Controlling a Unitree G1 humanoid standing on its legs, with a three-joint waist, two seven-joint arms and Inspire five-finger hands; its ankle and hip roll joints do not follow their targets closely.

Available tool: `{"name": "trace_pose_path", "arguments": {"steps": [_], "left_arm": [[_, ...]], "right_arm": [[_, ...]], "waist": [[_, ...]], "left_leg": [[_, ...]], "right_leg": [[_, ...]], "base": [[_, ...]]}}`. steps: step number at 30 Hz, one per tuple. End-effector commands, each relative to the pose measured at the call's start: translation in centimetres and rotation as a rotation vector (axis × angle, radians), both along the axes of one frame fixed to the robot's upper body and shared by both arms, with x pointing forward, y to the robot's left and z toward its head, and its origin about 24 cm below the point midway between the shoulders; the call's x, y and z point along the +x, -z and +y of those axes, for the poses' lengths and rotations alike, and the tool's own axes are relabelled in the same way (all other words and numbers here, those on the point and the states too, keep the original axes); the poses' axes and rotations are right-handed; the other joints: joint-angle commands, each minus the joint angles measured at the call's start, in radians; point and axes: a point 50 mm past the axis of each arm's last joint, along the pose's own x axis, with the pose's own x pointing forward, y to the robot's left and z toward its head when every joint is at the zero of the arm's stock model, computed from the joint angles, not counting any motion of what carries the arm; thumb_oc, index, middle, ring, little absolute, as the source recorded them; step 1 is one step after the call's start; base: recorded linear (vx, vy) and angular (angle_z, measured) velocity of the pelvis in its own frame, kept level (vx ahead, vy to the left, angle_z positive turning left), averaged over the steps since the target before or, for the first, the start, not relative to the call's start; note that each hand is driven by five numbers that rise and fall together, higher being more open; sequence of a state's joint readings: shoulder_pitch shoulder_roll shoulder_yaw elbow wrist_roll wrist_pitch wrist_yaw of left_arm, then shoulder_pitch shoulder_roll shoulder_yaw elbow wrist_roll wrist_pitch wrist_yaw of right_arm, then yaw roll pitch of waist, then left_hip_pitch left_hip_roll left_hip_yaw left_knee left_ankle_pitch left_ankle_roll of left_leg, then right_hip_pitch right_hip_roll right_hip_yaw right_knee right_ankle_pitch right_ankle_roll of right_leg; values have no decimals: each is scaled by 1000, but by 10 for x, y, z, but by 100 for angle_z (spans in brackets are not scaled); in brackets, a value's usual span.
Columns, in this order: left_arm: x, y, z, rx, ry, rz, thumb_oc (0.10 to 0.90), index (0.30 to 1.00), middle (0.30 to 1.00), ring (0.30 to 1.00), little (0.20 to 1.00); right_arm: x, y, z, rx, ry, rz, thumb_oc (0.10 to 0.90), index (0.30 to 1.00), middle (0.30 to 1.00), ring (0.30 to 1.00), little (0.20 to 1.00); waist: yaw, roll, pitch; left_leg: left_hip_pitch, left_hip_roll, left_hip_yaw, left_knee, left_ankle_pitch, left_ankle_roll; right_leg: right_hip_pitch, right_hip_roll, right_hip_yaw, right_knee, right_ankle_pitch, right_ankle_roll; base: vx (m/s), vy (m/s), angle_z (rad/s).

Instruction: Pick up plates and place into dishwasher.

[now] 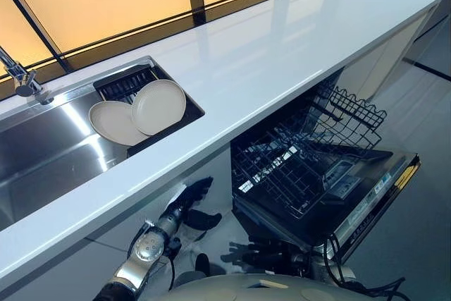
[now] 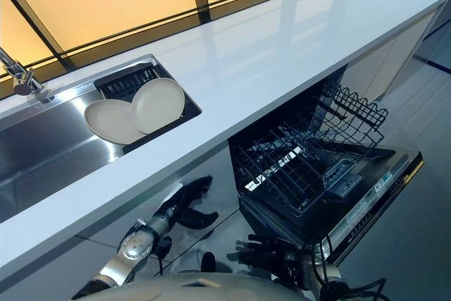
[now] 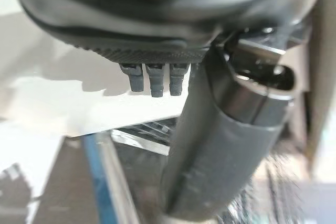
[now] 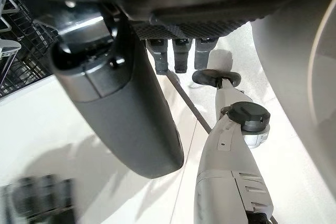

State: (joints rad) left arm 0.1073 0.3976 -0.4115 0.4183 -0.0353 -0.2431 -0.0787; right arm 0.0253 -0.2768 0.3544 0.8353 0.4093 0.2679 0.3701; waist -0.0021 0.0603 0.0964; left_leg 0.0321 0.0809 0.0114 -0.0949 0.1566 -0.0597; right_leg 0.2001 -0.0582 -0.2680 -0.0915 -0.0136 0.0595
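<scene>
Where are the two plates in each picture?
Left eye view: the plates overlap in the sink, upper left of the picture.
Right eye view: the plates sit at the same spot, upper left.
Left wrist view: not in it.
Right wrist view: not in it.
Shared landmark: the white counter between sink and dishwasher rack.

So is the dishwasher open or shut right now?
Open: the dishwasher door is folded down and the rack is pulled out over it, holding no plates.
</scene>
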Motion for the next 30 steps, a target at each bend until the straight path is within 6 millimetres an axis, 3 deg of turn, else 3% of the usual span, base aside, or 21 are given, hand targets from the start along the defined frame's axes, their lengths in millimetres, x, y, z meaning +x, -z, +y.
{"name": "trace_pose_path", "arguments": {"steps": [1, 5, 7, 12, 17, 18, 19, 21, 23, 27, 30], "left_arm": [[53, -80, 6, -11, 105, -378, 800, 900, 900, 900, 900], [55, -108, -6, -96, 247, -396, 800, 900, 900, 900, 900], [54, -111, -11, -172, 293, -344, 800, 900, 900, 900, 900], [38, -115, -44, -556, 545, -46, 800, 900, 900, 900, 900], [27, -124, -64, -837, 692, 109, 800, 900, 900, 900, 900], [20, -128, -73, -972, 779, 207, 800, 900, 900, 900, 900], [19, -128, -74, -986, 786, 216, 800, 900, 900, 900, 900], [6, -133, -90, -1246, 881, 411, 800, 900, 900, 900, 900], [0, -137, -103, -1356, 919, 483, 800, 900, 900, 900, 900], [0, -150, -115, -1404, 955, 437, 800, 900, 900, 900, 900], [9, -160, -105, -1307, 901, 289, 800, 900, 900, 900, 900]], "right_arm": [[10, -4, 15, 46, -7, -41, 800, 900, 900, 900, 900], [11, -4, 15, 42, 18, -45, 800, 900, 900, 900, 900], [11, -3, 15, 41, 23, -45, 800, 900, 900, 900, 900], [13, -3, 13, 32, 23, -45, 800, 900, 900, 900, 900], [13, -1, 12, 30, 20, -40, 800, 900, 900, 900, 900], [13, 0, 12, 32, 21, -38, 800, 900, 900, 900, 900], [13, 0, 12, 32, 20, -38, 800, 900, 900, 900, 900], [11, 2, 13, 37, 21, -37, 800, 900, 900, 900, 900], [13, 3, 15, 42, 19, -35, 800, 900, 900, 900, 900], [18, 2, 18, 51, 20, -35, 800, 900, 900, 900, 900], [18, 2, 20, 50, 16, -32, 800, 900, 900, 900, 900]], "waist": [[23, -42, 35], [35, -37, 36], [37, -36, 36], [38, -28, 33], [37, -26, 31], [38, -27, 30], [38, -28, 30], [36, -30, 30], [35, -33, 29], [34, -40, 29], [36, -37, 30]], "left_leg": [[109, -77, 41, 8, -165, 27], [104, -79, 31, 8, -164, 30], [103, -80, 28, 8, -163, 31], [100, -80, 17, 8, -160, 31], [99, -79, 13, 8, -161, 31], [98, -79, 10, 8, -162, 31], [98, -79, 10, 8, -162, 31], [99, -77, 13, 8, -165, 31], [99, -76, 14, 8, -168, 31], [98, -74, 18, 8, -170, 30], [97, -73, 17, 8, -168, 29]], "right_leg": [[-27, -38, 26, 13, 28, 32], [-28, -41, 16, 14, 28, 33], [-28, -41, 14, 13, 27, 34], [-30, -43, 12, 12, 32, 38], [-30, -45, 11, 8, 36, 40], [-31, -46, 13, 7, 38, 40], [-30, -46, 13, 7, 39, 40], [-32, -48, 18, 4, 42, 39], [-33, -47, 23, 4, 43, 36], [-36, -47, 29, 5, 43, 33], [-37, -48, 31, 4, 43, 33]], "base": [[-13, 17, 9], [-9, -2, 14], [-5, -3, 11], [2, 2, 8], [3, -2, 2], [0, 0, 0], [12, -25, 4], [4, -16, 1], [9, -36, -1], [-3, -27, 0], [0, 0, 0]]}}
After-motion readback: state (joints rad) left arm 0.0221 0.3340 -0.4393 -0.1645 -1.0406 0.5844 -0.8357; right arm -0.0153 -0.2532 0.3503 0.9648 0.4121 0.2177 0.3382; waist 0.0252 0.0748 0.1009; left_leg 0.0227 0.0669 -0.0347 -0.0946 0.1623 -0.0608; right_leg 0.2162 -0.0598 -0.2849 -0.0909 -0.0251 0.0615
